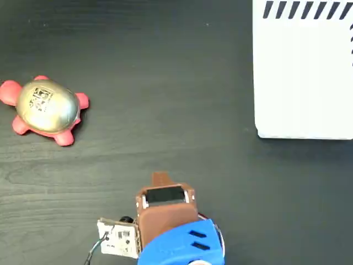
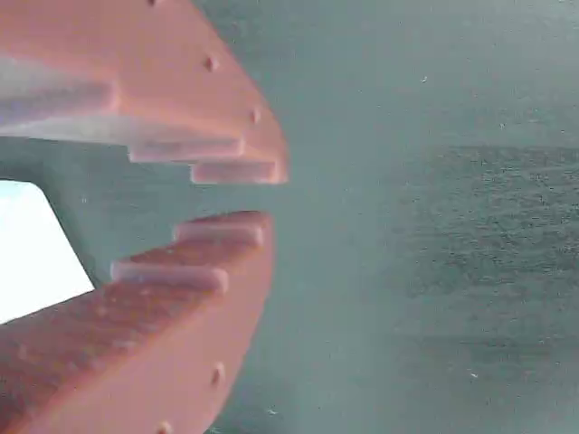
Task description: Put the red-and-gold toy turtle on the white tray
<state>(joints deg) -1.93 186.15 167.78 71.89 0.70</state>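
Observation:
The red-and-gold toy turtle [image 1: 45, 109] lies on the dark table at the far left of the fixed view, gold shell up with its dark logo showing and its red head pointing left. The white tray [image 1: 303, 77] fills the upper right corner, with slanted black stripes along its top edge. My gripper [image 1: 160, 178] is at the bottom centre, far from both. In the wrist view the gripper [image 2: 271, 197] has its two orange toothed fingers nearly touching, and nothing is between them. Neither the turtle nor the tray can be made out in the wrist view.
The blue and brown arm [image 1: 176, 237] and a small circuit board [image 1: 118, 238] sit at the bottom edge. A wide stretch of dark wood-grain table [image 1: 176, 99] separates turtle and tray. A bright white patch [image 2: 32, 249] shows behind the fingers in the wrist view.

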